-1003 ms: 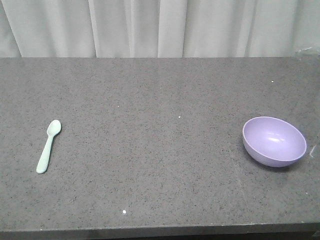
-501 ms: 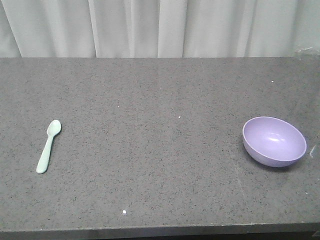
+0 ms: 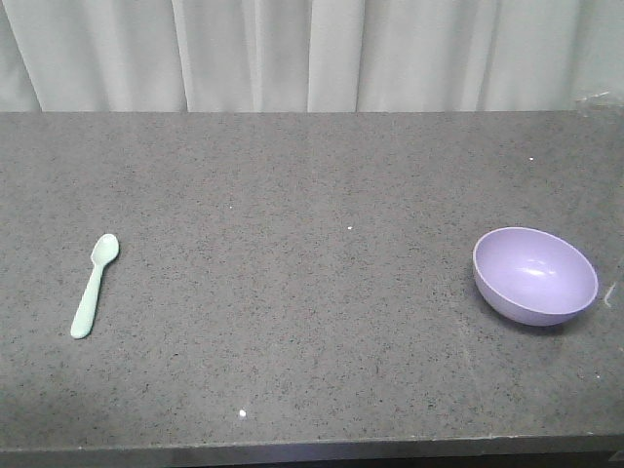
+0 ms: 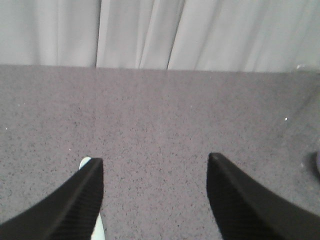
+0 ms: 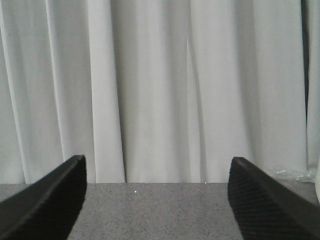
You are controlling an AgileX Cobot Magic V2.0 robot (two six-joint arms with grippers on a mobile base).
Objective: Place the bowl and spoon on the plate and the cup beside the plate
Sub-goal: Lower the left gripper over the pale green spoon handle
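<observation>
A pale mint-green spoon (image 3: pixel 95 286) lies on the dark grey countertop (image 3: pixel 312 292) at the left, head pointing away. A lilac bowl (image 3: pixel 534 275) sits upright at the far right. In the left wrist view my left gripper (image 4: pixel 155 162) is open above bare countertop, and the spoon (image 4: pixel 96 227) peeks out from behind its left finger (image 4: pixel 75 200). In the right wrist view my right gripper (image 5: pixel 157 167) is open, facing the curtain with nothing between its fingers. Neither gripper shows in the front view. The plate and the cup are out of view.
A white pleated curtain (image 3: pixel 312 54) hangs behind the countertop's far edge. The countertop's near edge (image 3: pixel 312 450) runs along the bottom of the front view. Something clear and crinkled (image 3: pixel 597 98) sits at the back right corner.
</observation>
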